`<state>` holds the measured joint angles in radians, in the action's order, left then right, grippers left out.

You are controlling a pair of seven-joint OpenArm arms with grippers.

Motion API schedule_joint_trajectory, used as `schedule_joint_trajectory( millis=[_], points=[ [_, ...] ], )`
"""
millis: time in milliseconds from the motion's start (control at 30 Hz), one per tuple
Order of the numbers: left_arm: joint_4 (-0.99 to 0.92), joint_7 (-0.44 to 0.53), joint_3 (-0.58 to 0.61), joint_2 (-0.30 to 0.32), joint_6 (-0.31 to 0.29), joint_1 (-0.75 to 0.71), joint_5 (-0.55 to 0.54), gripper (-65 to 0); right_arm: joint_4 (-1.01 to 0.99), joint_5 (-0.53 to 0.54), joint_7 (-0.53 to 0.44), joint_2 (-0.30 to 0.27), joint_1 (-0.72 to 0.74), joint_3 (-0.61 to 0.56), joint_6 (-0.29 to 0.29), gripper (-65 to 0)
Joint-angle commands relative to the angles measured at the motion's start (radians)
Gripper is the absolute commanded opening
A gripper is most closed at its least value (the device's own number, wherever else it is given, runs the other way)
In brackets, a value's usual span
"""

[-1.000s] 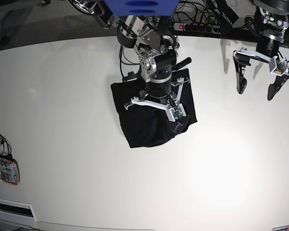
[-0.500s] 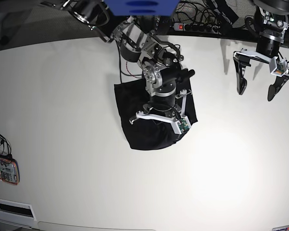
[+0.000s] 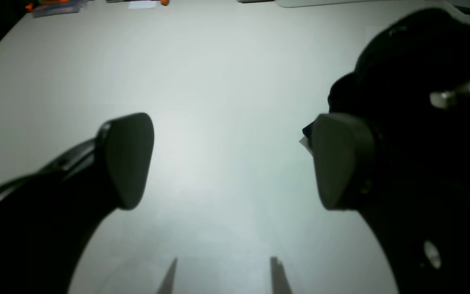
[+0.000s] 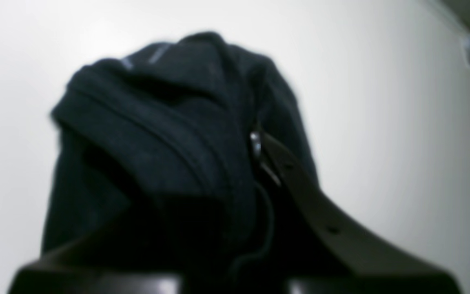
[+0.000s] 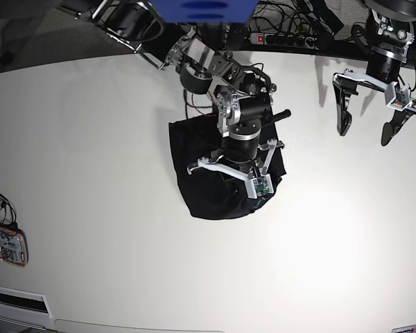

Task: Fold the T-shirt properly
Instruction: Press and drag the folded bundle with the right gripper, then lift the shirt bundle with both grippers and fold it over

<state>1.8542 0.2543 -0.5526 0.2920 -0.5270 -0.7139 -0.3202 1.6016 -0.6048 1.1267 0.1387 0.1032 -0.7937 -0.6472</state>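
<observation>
A black T-shirt (image 5: 208,173) is pinched in a bunch by the right hand (image 5: 239,173) near the middle of the white counter (image 5: 125,243).

The T-shirt is seen as a crumpled, partly folded bundle held up over the counter, directly under the right arm in the base view. In the right wrist view, folds of the dark cloth (image 4: 169,134) are gathered against the hand, whose fingers are brought together on the fabric. The left hand (image 5: 364,128) is held above bare counter well apart from the T-shirt, toward the far edge, with its fingers (image 3: 129,159) spread wide and nothing between them. A power strip (image 5: 284,39) and cables are seen beyond the counter's far edge, and a small device (image 5: 5,246) lies at the counter's left edge.
</observation>
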Motion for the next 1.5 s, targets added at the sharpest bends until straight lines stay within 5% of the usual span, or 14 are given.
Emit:
schedule_joint_trajectory(
  millis=[0, 633, 900, 1067, 1233, 1467],
  points=[
    [0.017, 0.032, -0.007, 0.011, 0.003, -0.008, -0.017, -6.9, 0.021, -0.016, -0.026, 0.017, 0.011, 0.007, -0.003, -65.0],
    [0.017, 0.032, -0.008, 0.011, 0.003, -0.011, -0.017, -6.9, 0.013, -0.008, -0.017, 0.016, -0.015, -0.054, 0.000, -65.0],
    [0.017, 0.029, -0.005, 0.009, 0.003, -0.008, -0.017, -6.9, -0.030, 0.300, -0.007, 0.016, -0.010, -0.114, 0.000, -65.0],
    [0.017, 0.030, -0.005, 0.009, 0.003, -0.006, -0.017, -6.9, -0.088, 0.437, -0.009, 0.016, -0.007, -0.117, 0.004, -45.4],
    [0.017, 0.030, -0.008, 0.009, 0.003, -0.010, -0.017, -6.9, -0.093, 0.540, -0.009, 0.016, 0.040, -0.119, 0.186, -27.5],
    [0.015, 0.030, -0.011, 0.011, 0.003, -0.005, 0.006, -6.9, 0.001, 0.543, -0.050, 0.016, 0.040, -0.117, 0.229, -18.4]
  ],
)
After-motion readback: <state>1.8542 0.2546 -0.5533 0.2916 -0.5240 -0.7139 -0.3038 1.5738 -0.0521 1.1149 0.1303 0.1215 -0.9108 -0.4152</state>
